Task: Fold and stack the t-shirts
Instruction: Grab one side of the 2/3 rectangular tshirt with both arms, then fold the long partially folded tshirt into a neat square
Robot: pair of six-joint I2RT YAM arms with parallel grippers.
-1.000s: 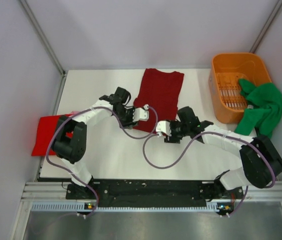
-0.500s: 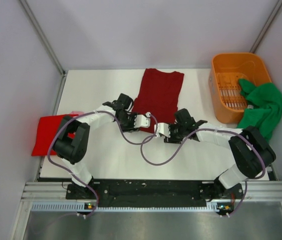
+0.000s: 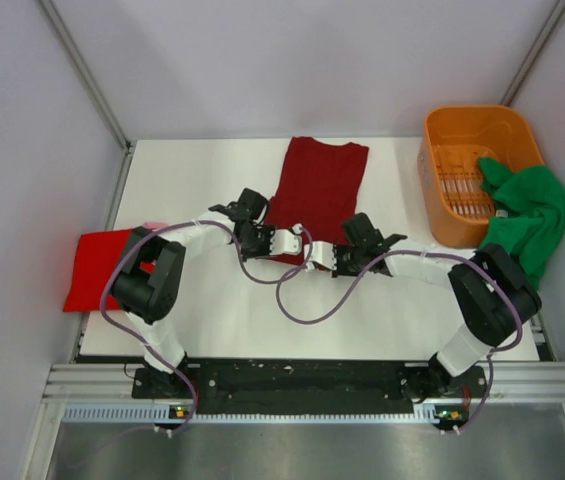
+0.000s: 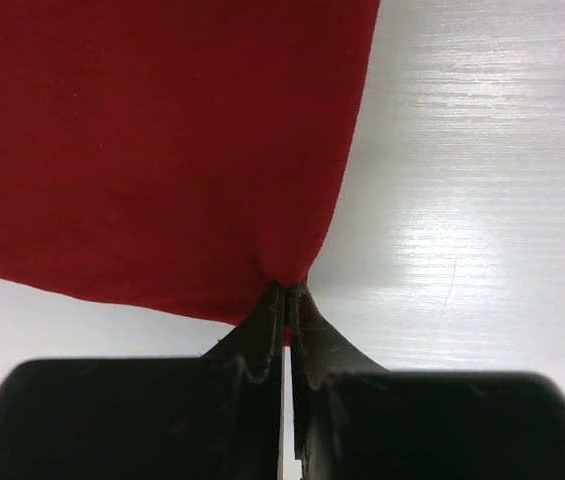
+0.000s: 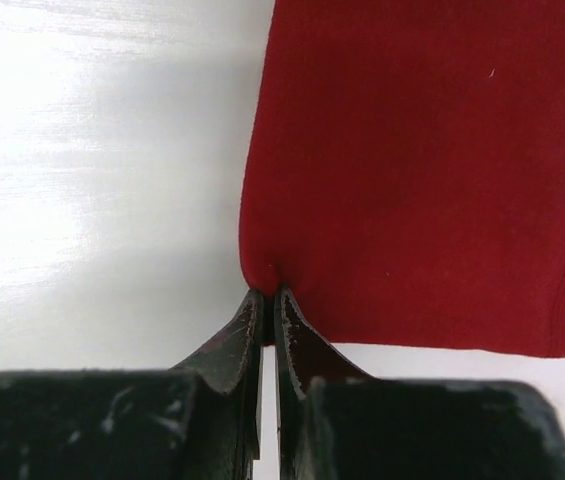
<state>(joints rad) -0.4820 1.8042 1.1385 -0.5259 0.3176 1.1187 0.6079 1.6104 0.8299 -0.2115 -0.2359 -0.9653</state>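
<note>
Maroon t-shirt (image 3: 318, 188) cloth is seen spread flat as a long narrow shape on the far middle of the white table (image 3: 197, 175), with one short end toward the back edge and the other toward the arms. Its two near corners are held, one by each arm.

The left gripper (image 3: 290, 245) is set at the near left corner. In the left wrist view the maroon t-shirt (image 4: 152, 140) is seen drawn to a small pucker at the left gripper (image 4: 287, 290), whose black fingers (image 4: 260, 340) are pressed together on the corner with no gap between them.

The right gripper (image 3: 324, 256) is set at the near right corner, just beside the left one. In the right wrist view the maroon t-shirt (image 5: 432, 160) is likewise pinched at its corner by the right gripper (image 5: 268, 295), with the fingers (image 5: 300, 345) clamped together on the cloth. A stitched hem is visible along the lower right edge of that view.

A bright red t-shirt (image 3: 95, 270) is laid flat at the left edge of the table, partly over the edge and partly hidden by the left arm. A green t-shirt (image 3: 528, 215) is bunched over the right rim of an orange basket (image 3: 440, 130) at the far right of the table, part inside and part hanging outside. Purple cables (image 3: 307, 318) are looped from both arms over the table.
</note>
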